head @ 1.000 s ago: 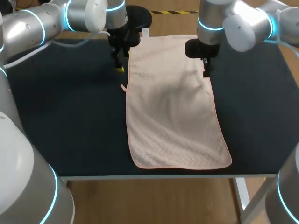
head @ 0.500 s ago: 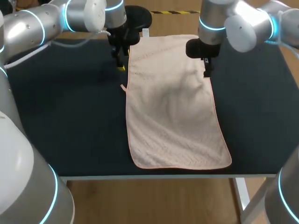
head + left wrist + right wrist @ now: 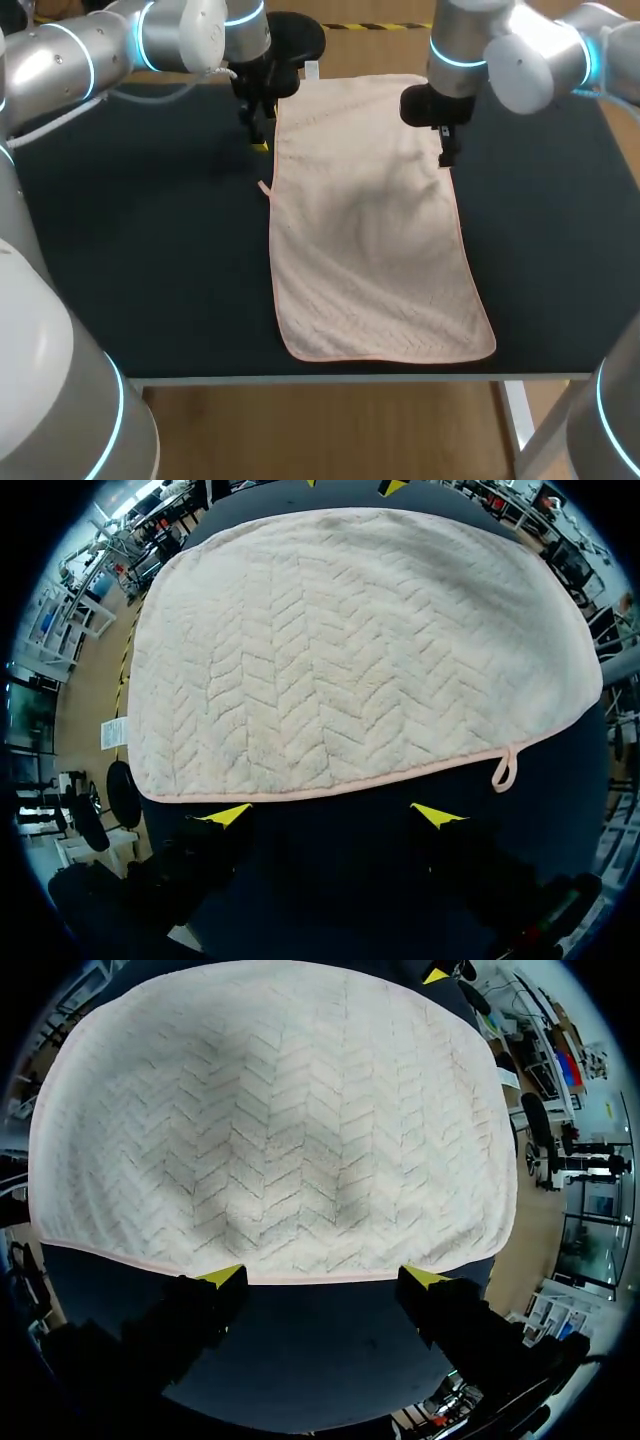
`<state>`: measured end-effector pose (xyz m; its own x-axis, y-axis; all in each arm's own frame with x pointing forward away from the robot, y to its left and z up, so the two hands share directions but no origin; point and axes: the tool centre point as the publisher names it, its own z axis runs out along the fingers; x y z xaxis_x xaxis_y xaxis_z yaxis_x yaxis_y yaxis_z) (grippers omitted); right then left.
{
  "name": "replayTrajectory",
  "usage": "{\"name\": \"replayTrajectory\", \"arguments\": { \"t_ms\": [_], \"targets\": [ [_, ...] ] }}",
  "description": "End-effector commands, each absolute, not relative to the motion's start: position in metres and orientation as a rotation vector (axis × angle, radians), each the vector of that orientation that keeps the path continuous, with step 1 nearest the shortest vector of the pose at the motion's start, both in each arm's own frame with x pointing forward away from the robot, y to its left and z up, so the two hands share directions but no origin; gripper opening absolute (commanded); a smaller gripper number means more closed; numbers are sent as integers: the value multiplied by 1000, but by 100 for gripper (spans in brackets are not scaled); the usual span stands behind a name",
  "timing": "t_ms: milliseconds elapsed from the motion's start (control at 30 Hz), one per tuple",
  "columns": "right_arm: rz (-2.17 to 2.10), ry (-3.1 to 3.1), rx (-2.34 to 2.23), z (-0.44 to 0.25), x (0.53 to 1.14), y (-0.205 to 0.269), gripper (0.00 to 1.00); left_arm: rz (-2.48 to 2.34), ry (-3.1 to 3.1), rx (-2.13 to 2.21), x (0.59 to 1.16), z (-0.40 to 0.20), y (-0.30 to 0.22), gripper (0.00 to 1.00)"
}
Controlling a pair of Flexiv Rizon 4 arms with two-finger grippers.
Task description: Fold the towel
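Note:
A pale pink towel [image 3: 370,220] with a herringbone weave lies flat and lengthwise on the dark table [image 3: 150,260], reaching from the far edge almost to the front edge. My left gripper [image 3: 259,140] hangs open just off the towel's left long edge near the far end; in the left wrist view the towel [image 3: 350,650] lies ahead of the gripper [image 3: 332,815], with a small hanging loop [image 3: 503,770] on its hem. My right gripper [image 3: 444,152] stands open at the towel's right long edge; in the right wrist view its yellow tips [image 3: 322,1277] sit at the hem of the towel [image 3: 270,1120].
Dark tabletop lies bare to the left of the towel [image 3: 130,230] and to its right [image 3: 550,230]. The towel's near end stops a little short of the table's front edge [image 3: 360,378].
My right gripper has shifted slightly to the right along the towel's edge. My left gripper has crept a little toward the far end. The towel has not moved.

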<state>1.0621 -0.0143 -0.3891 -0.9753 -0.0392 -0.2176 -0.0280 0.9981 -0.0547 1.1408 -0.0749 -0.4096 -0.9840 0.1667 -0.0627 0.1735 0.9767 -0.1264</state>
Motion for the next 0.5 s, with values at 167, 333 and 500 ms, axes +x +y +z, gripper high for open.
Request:
{"name": "replayTrajectory", "arguments": {
  "t_ms": [167,333,500],
  "targets": [
    [-70,2905,-60,-378,1055,-21,100,-180,3051,242,1136,-411,-75,100],
    [-75,2900,-66,-377,1049,-26,100,-185,3046,221,1136,-411,-75,100],
    [-79,2902,-81,-378,1044,-29,100,-218,3047,183,1136,-411,-76,100]
  ]
}}
